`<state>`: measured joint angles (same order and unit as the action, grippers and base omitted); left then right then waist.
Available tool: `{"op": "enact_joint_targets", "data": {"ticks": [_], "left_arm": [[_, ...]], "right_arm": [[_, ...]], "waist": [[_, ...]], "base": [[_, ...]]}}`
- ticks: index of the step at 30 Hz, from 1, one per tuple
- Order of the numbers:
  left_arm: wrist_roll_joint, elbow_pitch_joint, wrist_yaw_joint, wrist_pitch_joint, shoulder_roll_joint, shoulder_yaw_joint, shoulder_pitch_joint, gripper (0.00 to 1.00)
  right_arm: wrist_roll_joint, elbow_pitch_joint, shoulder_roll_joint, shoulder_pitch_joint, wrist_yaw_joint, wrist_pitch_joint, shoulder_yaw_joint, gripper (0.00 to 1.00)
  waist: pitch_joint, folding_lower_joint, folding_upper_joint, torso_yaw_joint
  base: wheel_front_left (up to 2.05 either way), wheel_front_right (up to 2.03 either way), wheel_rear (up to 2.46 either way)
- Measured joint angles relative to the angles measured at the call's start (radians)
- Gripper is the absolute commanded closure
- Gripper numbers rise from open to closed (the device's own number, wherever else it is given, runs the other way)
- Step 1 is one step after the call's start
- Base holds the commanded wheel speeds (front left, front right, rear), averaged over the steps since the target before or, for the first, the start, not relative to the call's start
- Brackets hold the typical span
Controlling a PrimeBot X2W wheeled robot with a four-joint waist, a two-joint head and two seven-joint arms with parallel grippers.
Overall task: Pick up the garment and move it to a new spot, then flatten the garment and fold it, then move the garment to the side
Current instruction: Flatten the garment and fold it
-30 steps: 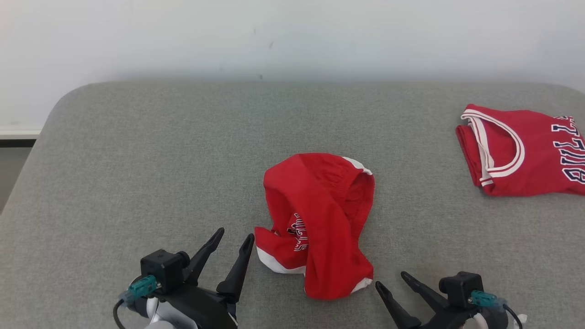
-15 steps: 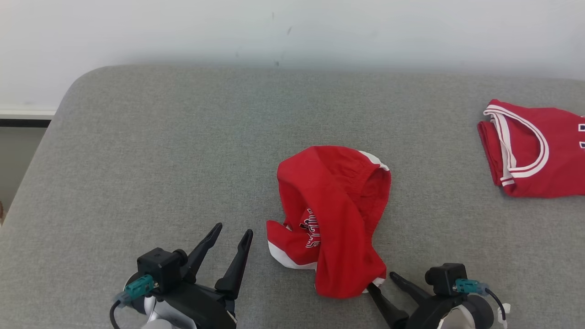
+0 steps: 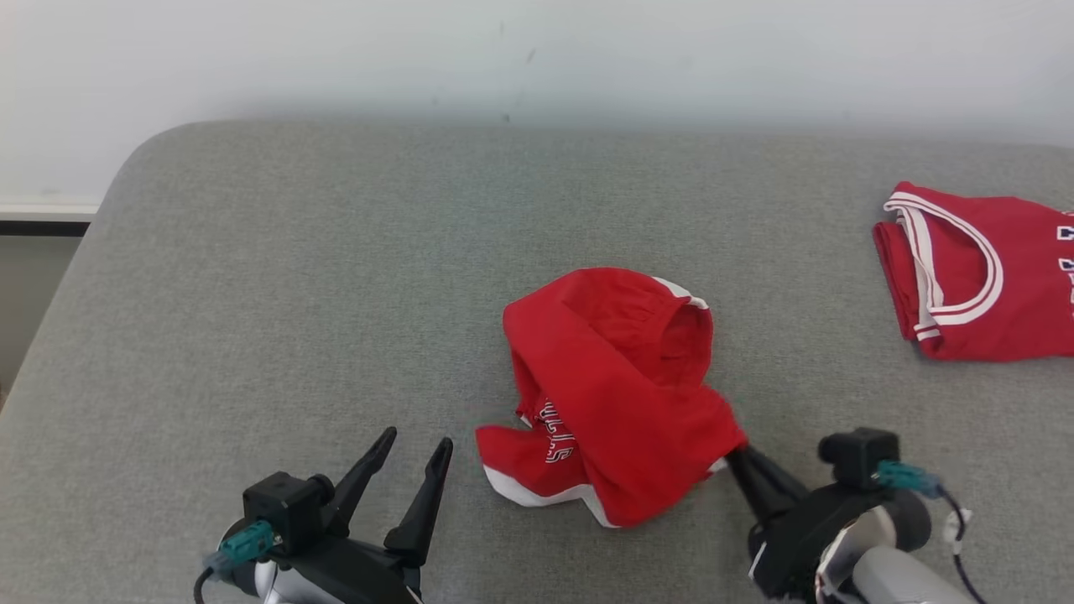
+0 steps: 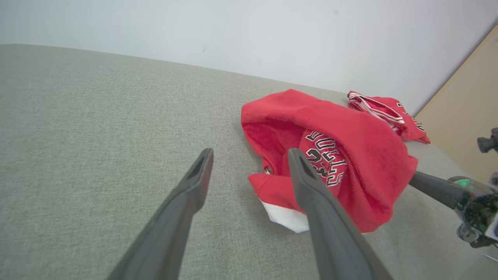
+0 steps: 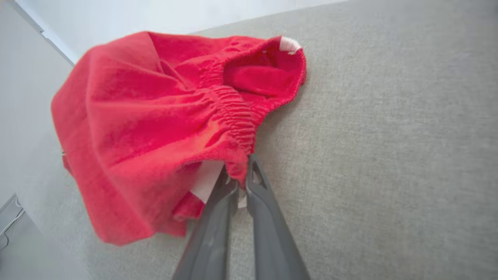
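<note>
"So, decent hold for the lift?"

"Yeah. My right pincer (image 5: 238, 177) is clamped on the edge of the red garment (image 3: 612, 394), by its elastic. It's heaped in the middle of the surface (image 3: 294, 294). My left pincer (image 3: 417, 438) hangs spread wide beside it. I'd lift slow and straight so the thin pinch doesn't slip."

Red garment (image 3: 621, 394) — white trim, grey woven surface (image 3: 252, 294), red jersey (image 3: 973, 310) — white stripes
</note>
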<state>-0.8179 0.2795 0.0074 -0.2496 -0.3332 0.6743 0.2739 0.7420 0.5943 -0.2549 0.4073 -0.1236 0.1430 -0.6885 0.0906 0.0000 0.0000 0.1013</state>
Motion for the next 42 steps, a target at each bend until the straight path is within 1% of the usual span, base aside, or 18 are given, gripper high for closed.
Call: {"op": "enact_joint_targets", "data": {"ticks": [4,7,10,12,17,18,23,27,31,33,34,35,36,37,38,42], "left_arm": [[-0.004,0.017,-0.017,0.011,0.003,0.023,-0.011,0.0],[-0.01,0.043,-0.028,0.033,0.008,0.042,-0.017,0.0],[-0.026,0.078,-0.053,0.068,0.03,0.078,-0.017,0.0],[-0.032,0.087,-0.062,0.076,0.037,0.087,-0.017,0.0],[-0.043,0.143,-0.072,0.117,0.087,0.115,-0.012,0.0],[-0.043,0.16,-0.078,0.125,0.089,0.121,-0.009,0.0],[-0.038,0.238,-0.08,0.16,0.103,0.146,0.028,0.0],[-0.038,0.292,-0.097,0.173,0.132,0.153,0.062,0.0],[-0.039,0.336,-0.109,0.19,0.139,0.17,0.079,0.01],[-0.04,0.353,-0.114,0.194,0.141,0.177,0.08,0.38],[-0.04,0.361,-0.115,0.197,0.141,0.182,0.081,0.48],[-0.041,0.366,-0.119,0.197,0.143,0.183,0.082,0.52],[-0.043,0.367,-0.123,0.196,0.144,0.183,0.083,0.64],[-0.043,0.368,-0.123,0.195,0.145,0.184,0.084,0.8],[-0.043,0.369,-0.123,0.195,0.145,0.184,0.087,1.0],[-0.054,0.37,-0.131,0.179,0.147,0.182,0.093,1.0]], "right_arm": [[0.014,-0.011,-0.018,0.014,0.0,0.061,0.048,1.0],[0.016,-0.01,-0.026,0.014,0.0,0.071,0.067,1.0],[0.017,-0.007,-0.036,0.013,0.0,0.08,0.084,1.0],[0.018,-0.008,-0.036,0.012,0.0,0.081,0.086,1.0],[0.019,-0.008,-0.035,0.003,0.0,0.088,0.088,1.0],[0.019,-0.008,-0.034,0.001,0.0,0.088,0.087,1.0],[0.019,-0.012,-0.033,-0.001,0.0,0.094,0.085,1.0],[0.019,-0.013,-0.034,-0.002,0.0,0.096,0.088,1.0],[0.017,-0.016,-0.031,-0.002,0.0,0.097,0.084,1.0],[0.017,-0.016,-0.032,-0.002,0.0,0.097,0.086,1.0],[0.017,-0.016,-0.032,-0.002,0.0,0.097,0.087,1.0],[0.017,-0.016,-0.033,-0.002,0.0,0.097,0.089,1.0],[0.017,-0.016,-0.033,-0.002,0.0,0.098,0.091,1.0],[0.017,-0.016,-0.033,-0.002,0.0,0.098,0.093,1.0],[0.017,-0.016,-0.033,-0.002,0.0,0.098,0.094,1.0],[0.017,-0.016,-0.033,-0.003,0.0,0.105,0.1,1.0]], "waist": [[-0.004,0.0,0.0,-0.023],[-0.006,0.0,0.0,-0.036],[-0.012,-0.0001,0.0001,-0.064],[-0.014,0.0,0.0001,-0.071],[-0.018,0.0,0.0,-0.102],[-0.018,0.0,0.0,-0.107],[-0.014,0.0,0.0001,-0.129],[-0.007,0.0,0.0001,-0.137],[-0.003,0.0,0.0,-0.143],[0.0,0.0,0.0,-0.146],[0.001,0.0,0.0001,-0.147],[0.002,0.0,0.0,-0.148],[0.003,0.0,0.0,-0.148],[0.004,0.0,0.0,-0.148],[0.005,0.0,0.0,-0.148],[0.007,0.0,0.0,-0.144]], "base": [[0.0,0.0,0.0],[0.0,0.0,0.0],[0.0,0.0,0.0],[0.0,0.0,0.0],[0.0,0.0,0.0],[0.0,0.0,0.0],[0.0,0.0,0.0],[0.0,0.0,0.0],[0.0,0.0,0.0],[0.0,0.0,0.0],[0.0,0.0,0.0],[0.0,0.0,0.0],[0.0,0.0,0.0],[0.0,0.0,0.0],[0.0,0.0,0.0],[0.0,0.0,0.0]]}}
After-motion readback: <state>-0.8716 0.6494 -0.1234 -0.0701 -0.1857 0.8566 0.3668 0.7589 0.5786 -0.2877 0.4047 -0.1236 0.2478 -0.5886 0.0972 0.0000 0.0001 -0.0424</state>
